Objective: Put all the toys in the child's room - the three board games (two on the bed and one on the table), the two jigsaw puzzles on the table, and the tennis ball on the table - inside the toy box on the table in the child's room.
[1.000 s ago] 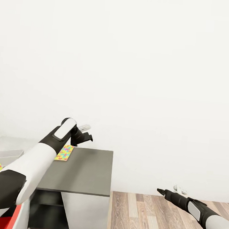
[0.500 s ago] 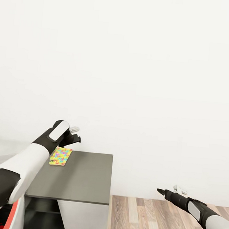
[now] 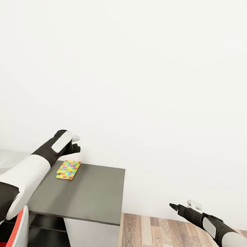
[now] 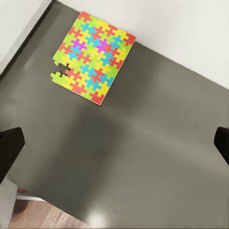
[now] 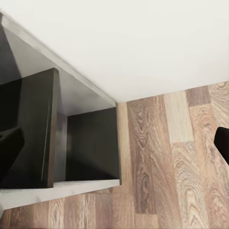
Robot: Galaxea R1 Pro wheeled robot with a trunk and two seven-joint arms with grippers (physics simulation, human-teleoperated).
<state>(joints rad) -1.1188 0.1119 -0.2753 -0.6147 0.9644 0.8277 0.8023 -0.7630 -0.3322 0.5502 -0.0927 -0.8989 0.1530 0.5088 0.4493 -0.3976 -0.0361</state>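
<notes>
One jigsaw puzzle lies flat on the dark grey cabinet top of the table, near its back edge by the wall. In the left wrist view the jigsaw puzzle shows with one corner piece gap, on the table. My left gripper hovers above and just behind the puzzle, open, with nothing between its fingertips. My right gripper hangs open over the wood floor to the right of the table, holding nothing.
A plain white wall rises right behind the table. The paler desk top joins the cabinet on the left. Below the top are open dark shelves and a light door panel. Wood-plank floor lies to the right.
My left gripper has drawn back to the left, so the puzzle now lies uncovered beside my forearm. The head view has shifted a little. The right arm has stayed put.
</notes>
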